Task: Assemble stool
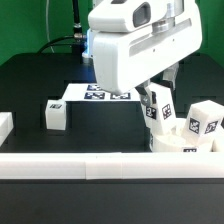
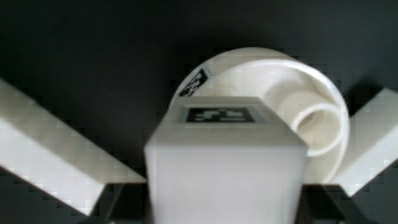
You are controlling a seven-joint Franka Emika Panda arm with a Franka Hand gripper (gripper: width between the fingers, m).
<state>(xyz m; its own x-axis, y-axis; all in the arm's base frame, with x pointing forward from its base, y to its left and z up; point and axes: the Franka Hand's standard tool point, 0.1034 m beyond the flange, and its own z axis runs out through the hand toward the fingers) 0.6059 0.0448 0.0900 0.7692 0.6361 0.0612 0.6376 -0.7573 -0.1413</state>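
Note:
My gripper [image 1: 157, 97] is shut on a white blocky stool leg [image 1: 159, 110], low at the exterior view's right. In the wrist view the leg [image 2: 222, 150] fills the space between the two dark fingers [image 2: 125, 200], its tag facing the camera. Its far end reaches over the round white seat [image 2: 267, 80]. The seat [image 1: 180, 146] lies just behind the front rail, partly hidden by the rail and the legs. A second leg [image 1: 205, 118] stands upright at the seat's right side. A third leg [image 1: 57, 113] stands alone on the black table towards the left.
The marker board [image 1: 97, 94] lies flat behind the gripper. A long white rail [image 1: 90, 166] runs along the front edge. Another white rail piece [image 1: 5, 125] sits at the left. Rails [image 2: 54, 140] also flank the leg in the wrist view.

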